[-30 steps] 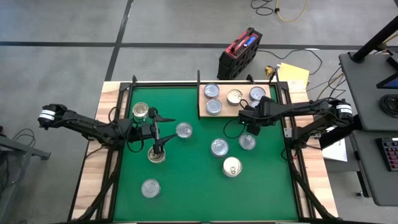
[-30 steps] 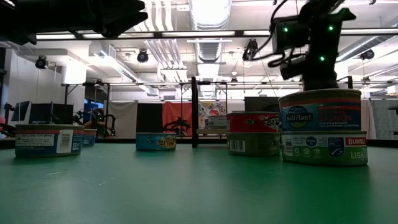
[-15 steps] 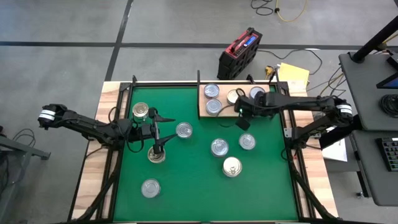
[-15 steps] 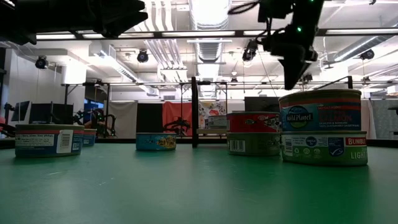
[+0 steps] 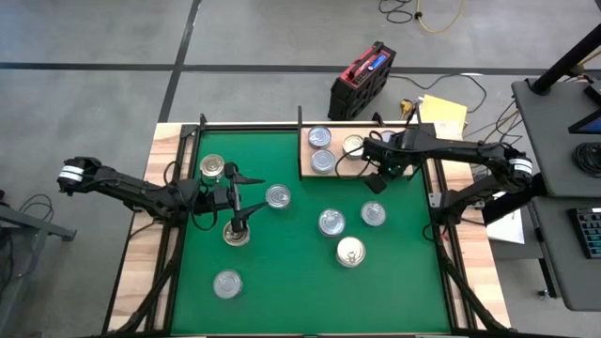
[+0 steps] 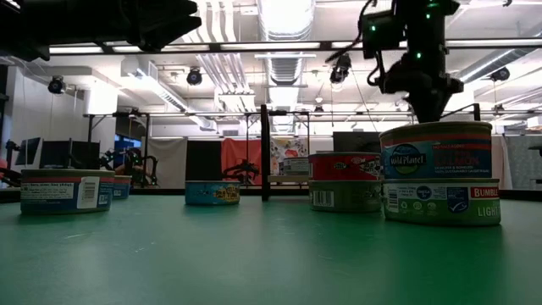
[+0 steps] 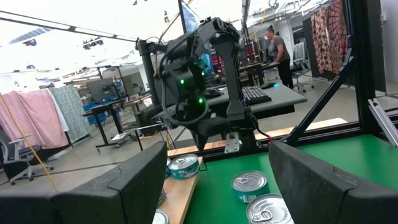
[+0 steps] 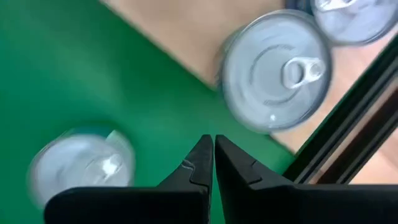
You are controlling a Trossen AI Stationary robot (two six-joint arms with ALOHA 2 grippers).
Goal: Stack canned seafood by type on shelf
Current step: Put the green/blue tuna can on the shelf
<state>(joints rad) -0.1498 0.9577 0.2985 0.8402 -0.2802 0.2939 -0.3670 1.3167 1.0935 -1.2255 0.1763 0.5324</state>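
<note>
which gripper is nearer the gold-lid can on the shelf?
Right. The right gripper is just off the gold-lid can at the shelf edge; the left gripper hangs across the mat.

Green mat in the foreground, stack of two tins at right, red tin on a green tin beside it, blue tin mid-distance, white-labelled tin at left, dark right arm hanging above the stack, workshop behind.

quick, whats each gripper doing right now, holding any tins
Left gripper: open, holding nothing, over the green mat.
Right gripper: shut, empty, by the pale wooden shelf board.
</note>
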